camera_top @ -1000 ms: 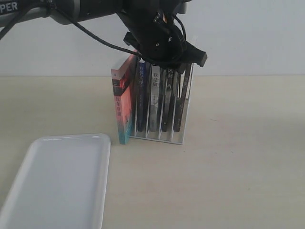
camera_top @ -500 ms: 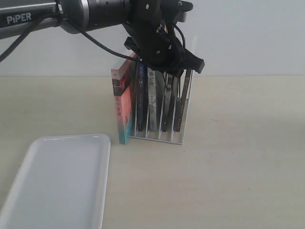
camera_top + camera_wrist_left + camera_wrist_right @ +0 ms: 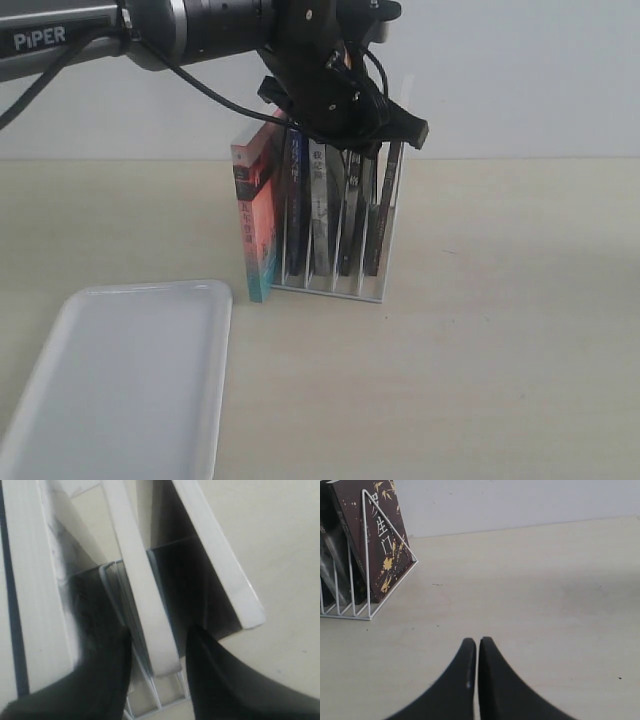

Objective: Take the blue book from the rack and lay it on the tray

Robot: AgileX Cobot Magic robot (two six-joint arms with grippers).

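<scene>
The white wire rack (image 3: 372,240) stands mid-table with several upright books. The blue book (image 3: 296,205) shows its narrow blue spine in the slot nearest the pink-and-teal book. My left arm (image 3: 200,30) reaches in from the left, and its wrist covers the book tops. In the left wrist view my left gripper (image 3: 157,647) is open, its dark fingers (image 3: 100,680) straddling the white page edge of one upright book (image 3: 145,610); I cannot tell which book. The white tray (image 3: 120,390) lies flat at the front left. My right gripper (image 3: 477,642) is shut and holds nothing, over bare table beside the rack (image 3: 367,555).
A thick pink-and-teal book (image 3: 255,230) leans against the rack's left side. A grey-spined book (image 3: 322,200) and dark-spined books (image 3: 352,215) fill the other slots. A brown book with white lettering (image 3: 380,540) sits in the end slot. A pale wall stands behind.
The left arm dropped lower onto the book tops and shifted slightly left, then nearly stopped. The pink-and-teal book's top has edged a little to the left.
</scene>
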